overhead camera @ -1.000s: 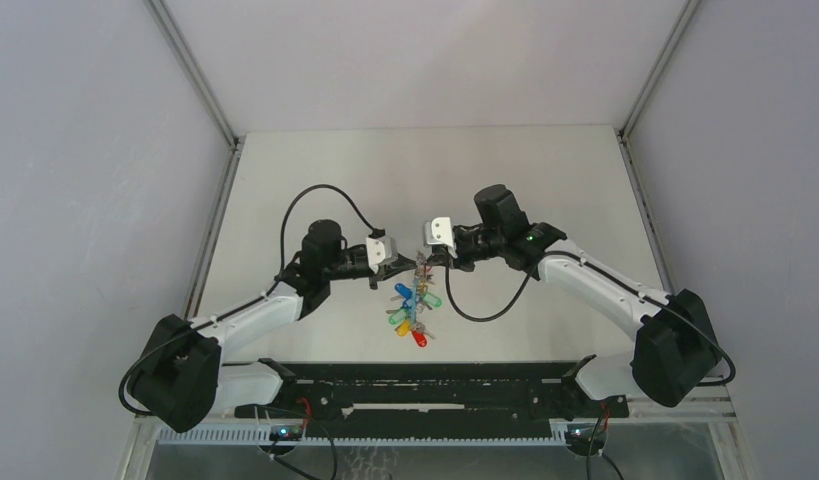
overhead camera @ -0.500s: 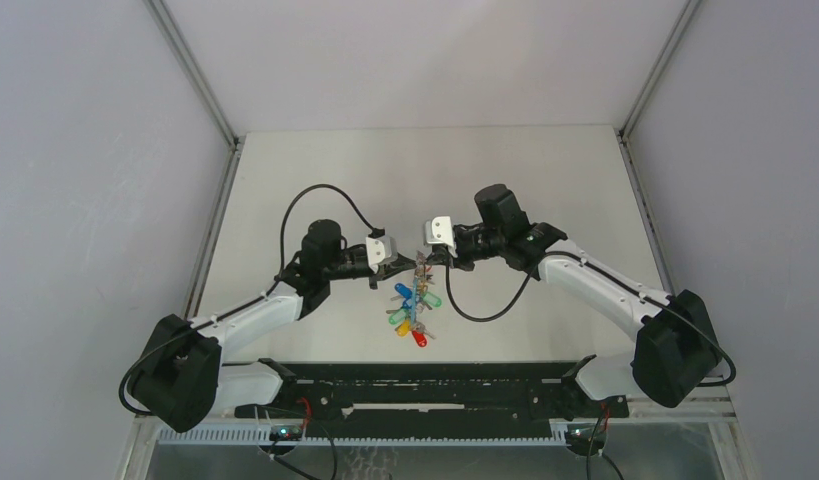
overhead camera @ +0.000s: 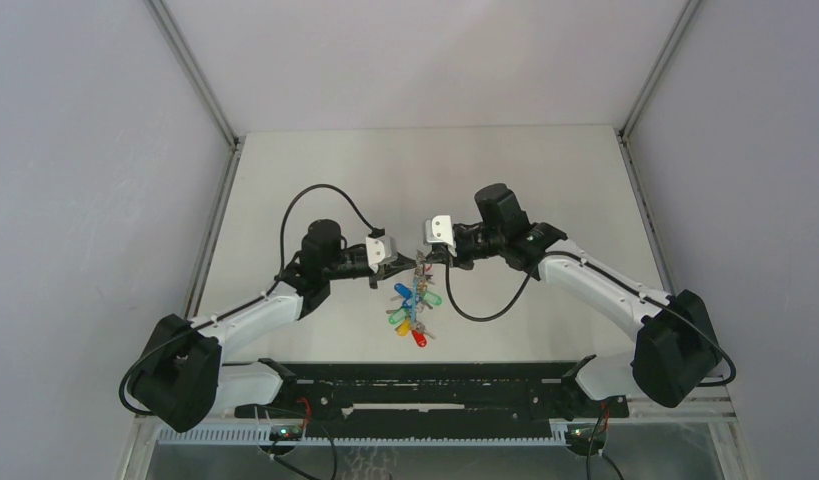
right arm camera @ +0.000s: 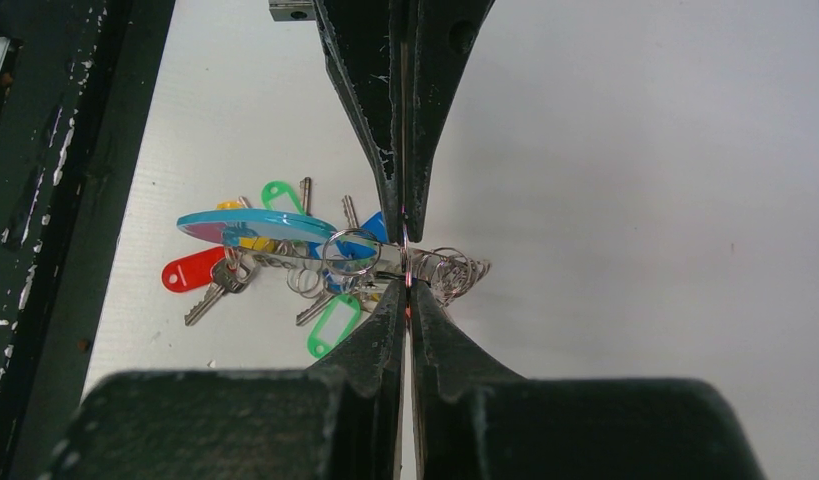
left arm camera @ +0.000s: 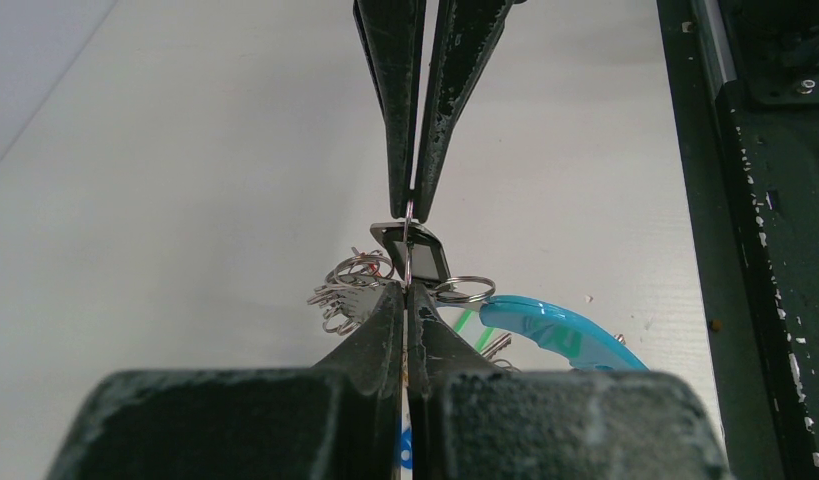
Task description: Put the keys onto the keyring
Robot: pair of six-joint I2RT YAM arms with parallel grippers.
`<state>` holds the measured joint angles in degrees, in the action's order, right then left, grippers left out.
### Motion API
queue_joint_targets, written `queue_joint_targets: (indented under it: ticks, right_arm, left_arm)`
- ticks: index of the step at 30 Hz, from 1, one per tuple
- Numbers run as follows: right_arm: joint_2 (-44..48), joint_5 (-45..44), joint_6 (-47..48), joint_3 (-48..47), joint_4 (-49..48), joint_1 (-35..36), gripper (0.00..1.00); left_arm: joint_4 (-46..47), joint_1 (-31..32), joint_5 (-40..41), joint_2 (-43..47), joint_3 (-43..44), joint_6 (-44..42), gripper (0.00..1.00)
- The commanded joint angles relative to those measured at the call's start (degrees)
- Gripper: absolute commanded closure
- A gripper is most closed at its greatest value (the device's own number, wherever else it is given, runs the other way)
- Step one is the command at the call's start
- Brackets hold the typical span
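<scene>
The keyring (left arm camera: 408, 250) is a thin wire loop seen edge-on, held above the table between both grippers. My left gripper (left arm camera: 406, 292) is shut on its near part, and my right gripper (right arm camera: 406, 290) is shut on it from the opposite side. In the top view the left gripper (overhead camera: 405, 265) and right gripper (overhead camera: 427, 260) meet tip to tip. Several small split rings (right arm camera: 453, 270) bunch beside the pinch. The keys (overhead camera: 410, 310) with red (right arm camera: 193, 270), green (right arm camera: 333, 322) and blue tags trail below. A turquoise piece (left arm camera: 550, 330) lies alongside.
A black rail (overhead camera: 415, 390) runs along the table's near edge, right of the keys in the left wrist view (left arm camera: 765, 200) and left of them in the right wrist view (right arm camera: 45, 200). Black cables (overhead camera: 320, 195) loop off both wrists. Grey walls enclose the white table (overhead camera: 425, 170).
</scene>
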<state>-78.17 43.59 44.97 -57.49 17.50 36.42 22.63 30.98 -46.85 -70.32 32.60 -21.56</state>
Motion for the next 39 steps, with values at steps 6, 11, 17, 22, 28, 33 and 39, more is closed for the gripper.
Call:
queue_joint_targets:
  ticks: [6, 11, 17, 22, 28, 33, 39]
  right_arm:
    - [0.3, 0.4, -0.1, -1.2, -0.1, 0.3, 1.00]
    - [-0.2, 0.1, 0.3, -1.5, 0.2, 0.5, 1.00]
    - [-1.0, -0.5, 0.9, -1.9, 0.4, 1.0, 1.00]
    - [-1.0, -0.8, 0.9, -1.9, 0.4, 1.2, 1.00]
    - [-0.6, -1.3, 0.9, -1.8, 0.7, 1.6, 1.00]
    - [0.1, -2.0, 2.3, -1.8, 0.8, 2.1, 1.00]
    - [1.0, -4.6, 2.8, -1.0, 0.2, 3.2, 1.00]
  left_arm:
    - [4.1, -0.2, -0.7, 0.8, 1.9, 0.6, 1.00]
    - [5.7, -0.1, -1.1, 0.8, 1.5, 1.5, 1.00]
    - [8.8, -0.1, -2.0, 0.4, 0.9, 3.4, 1.00]
    - [9.1, -0.2, -2.1, 0.2, 0.9, 3.7, 1.00]
    - [9.1, -0.2, -1.5, 0.1, 1.0, 4.2, 1.00]
    - [9.0, -0.2, -0.1, -0.5, 1.4, 5.3, 1.00]
    - [8.6, -0.2, 1.8, -0.6, 1.9, 6.3, 1.00]
